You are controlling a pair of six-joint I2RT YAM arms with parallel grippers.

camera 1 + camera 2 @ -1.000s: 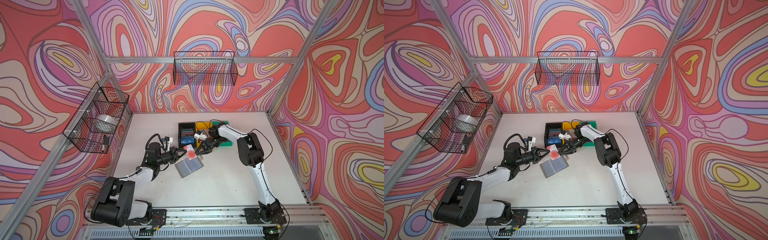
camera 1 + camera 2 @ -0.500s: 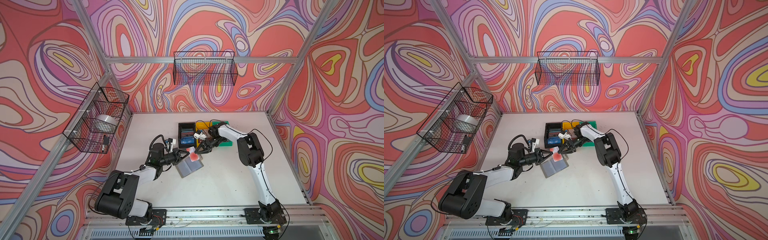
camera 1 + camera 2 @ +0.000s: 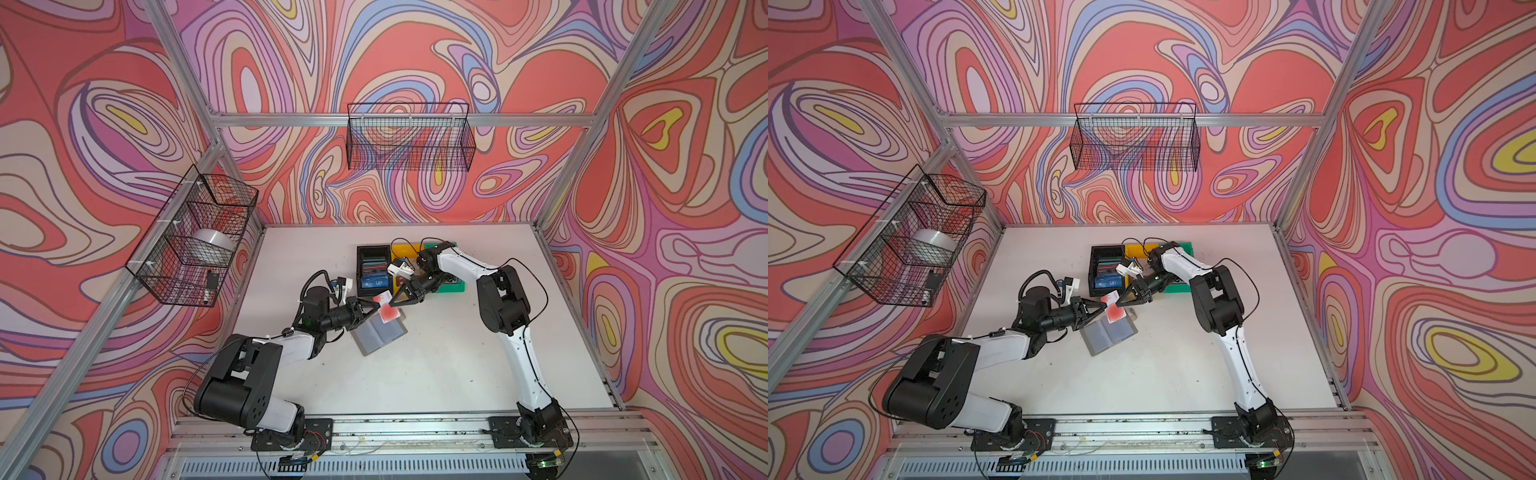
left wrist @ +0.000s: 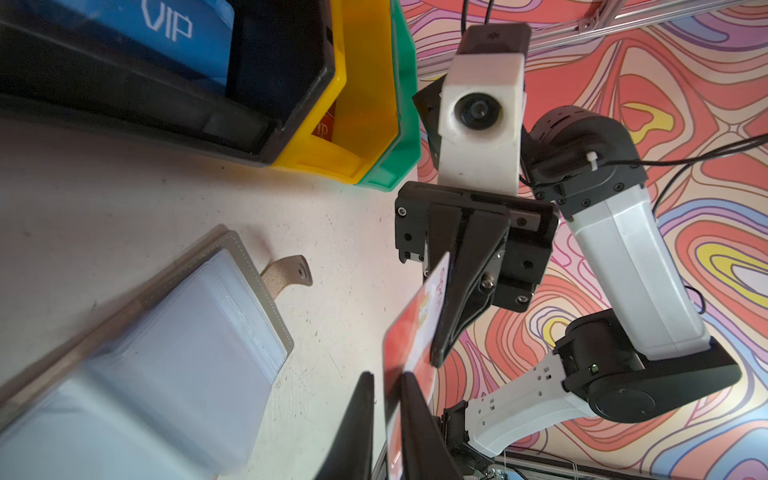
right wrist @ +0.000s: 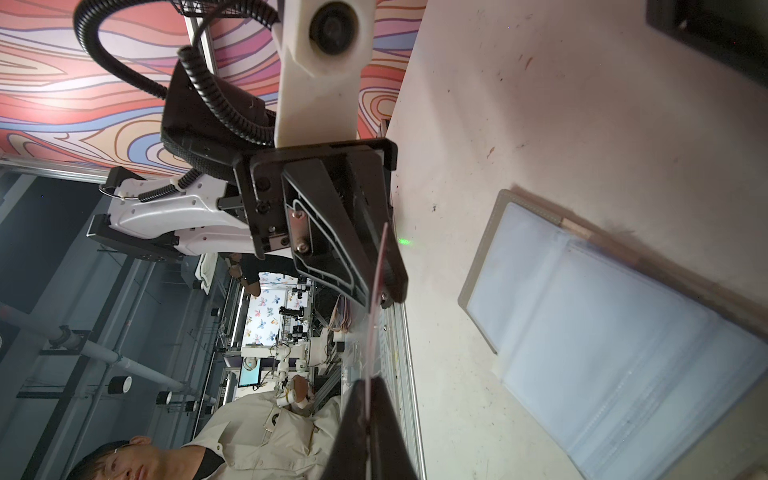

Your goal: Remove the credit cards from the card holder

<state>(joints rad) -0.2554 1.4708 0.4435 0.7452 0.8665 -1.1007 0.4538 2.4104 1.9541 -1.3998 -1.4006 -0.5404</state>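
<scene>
- Closest in, the card holder [image 3: 382,334] lies open and flat on the desk [image 3: 436,365] with nothing touching it. I can't spot a card in the sleeves [image 4: 187,332] that show.
- Just past its far edge, the pale card with the red blob [image 3: 388,312] hangs in the air between both claws. Looks like a handover to me.
- At one end of the card, the right claw [image 5: 368,386] is clamped tight on it. At the other, the left claw [image 4: 387,380] is only a crack open, with a sliver of daylight beside the card, so it's not really pinching.
- Tip: open the left one wider before the right pulls away. Pull along the card's flat plane too, or it'll twist or flick out.
- Furthest back sit the black bin [image 3: 360,270] with a blue VIP card [image 3: 376,282] inside, the yellow bin [image 3: 405,250] and the green bin [image 3: 451,286]. Whichever bin it's for, release it low so it doesn't bounce.
</scene>
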